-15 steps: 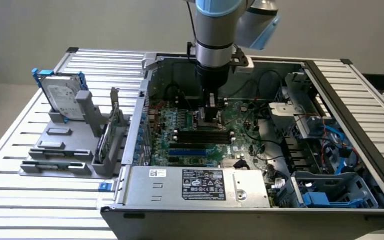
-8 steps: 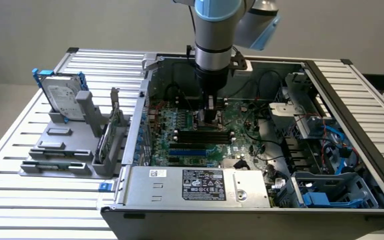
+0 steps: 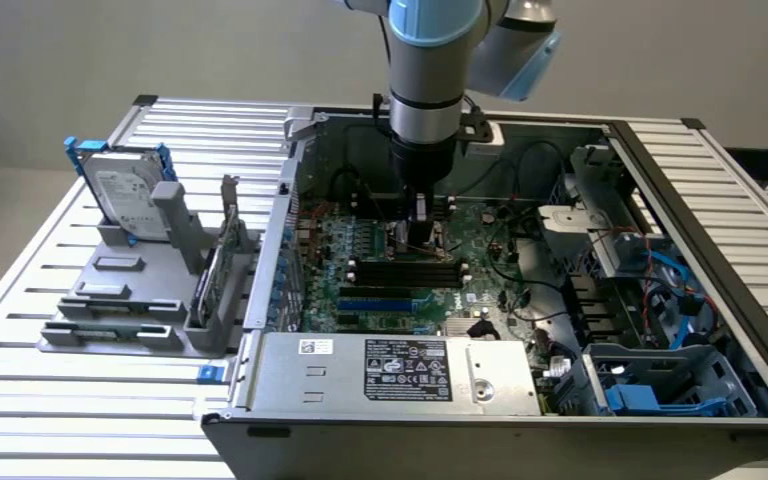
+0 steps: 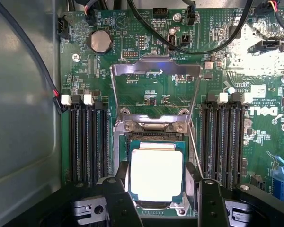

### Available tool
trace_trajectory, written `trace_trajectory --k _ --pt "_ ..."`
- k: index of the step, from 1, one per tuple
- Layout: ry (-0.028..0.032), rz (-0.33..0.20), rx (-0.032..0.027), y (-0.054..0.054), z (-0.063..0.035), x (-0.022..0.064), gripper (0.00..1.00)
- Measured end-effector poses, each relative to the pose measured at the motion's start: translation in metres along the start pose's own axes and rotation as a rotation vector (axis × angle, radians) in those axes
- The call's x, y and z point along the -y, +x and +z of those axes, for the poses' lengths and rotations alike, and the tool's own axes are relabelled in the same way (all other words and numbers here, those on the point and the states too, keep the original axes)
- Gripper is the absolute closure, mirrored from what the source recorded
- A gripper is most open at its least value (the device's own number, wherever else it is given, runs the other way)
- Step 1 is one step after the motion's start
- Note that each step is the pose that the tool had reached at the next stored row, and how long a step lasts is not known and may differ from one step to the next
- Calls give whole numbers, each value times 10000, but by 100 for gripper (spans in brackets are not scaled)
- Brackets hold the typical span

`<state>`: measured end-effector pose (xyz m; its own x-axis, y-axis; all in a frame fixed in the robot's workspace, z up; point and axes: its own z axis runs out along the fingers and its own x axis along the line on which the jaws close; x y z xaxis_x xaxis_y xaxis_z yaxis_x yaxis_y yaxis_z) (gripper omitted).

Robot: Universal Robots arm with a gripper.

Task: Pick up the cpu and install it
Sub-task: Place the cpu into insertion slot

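Open computer case [image 3: 275, 262] sat on the slatted table [image 3: 77, 425], toward its far right part in the exterior view. Inside it lay the motherboard [image 3: 371, 275], and a power supply [image 3: 398, 370] with a label sat along the case's near edge. A grey fixture [image 3: 104, 338] sat at the table's left edge in the exterior view. It carried a hard drive [image 3: 128, 192] standing upright at its far end and thin green memory sticks [image 3: 231, 245] on edge at its near end. The arm reached straight down into the case, with the gripper [image 3: 420, 236] low over the middle of the board. From this side the cpu could not be made out under the arm. The wrist view filled that gap: the cpu [image 4: 156, 165] lay square in the socket opening at the board's centre. The socket's metal load plate [image 4: 154, 67] was swung up and open behind it. The gripper [image 4: 157, 183] straddled the chip, its dark fingers [image 4: 120, 201] pressed against two opposite edges, clamped on it. Whether the chip was fully seated or a touch above the socket could not be told. Empty black memory slots [image 4: 87, 142] flanked the socket on both sides. A coin battery [image 4: 100, 41] and black cables [image 4: 213, 45] showed near the board's far edge.
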<state>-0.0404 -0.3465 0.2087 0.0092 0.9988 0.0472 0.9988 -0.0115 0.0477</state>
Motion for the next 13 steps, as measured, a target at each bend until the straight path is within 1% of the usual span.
trace_trajectory --k 3,6,13 --pt "0 -4 56 14 14 1 45" --pt "1 -5 81 24 32 1 45" --pt "0 -6 99 37 77 4 45"
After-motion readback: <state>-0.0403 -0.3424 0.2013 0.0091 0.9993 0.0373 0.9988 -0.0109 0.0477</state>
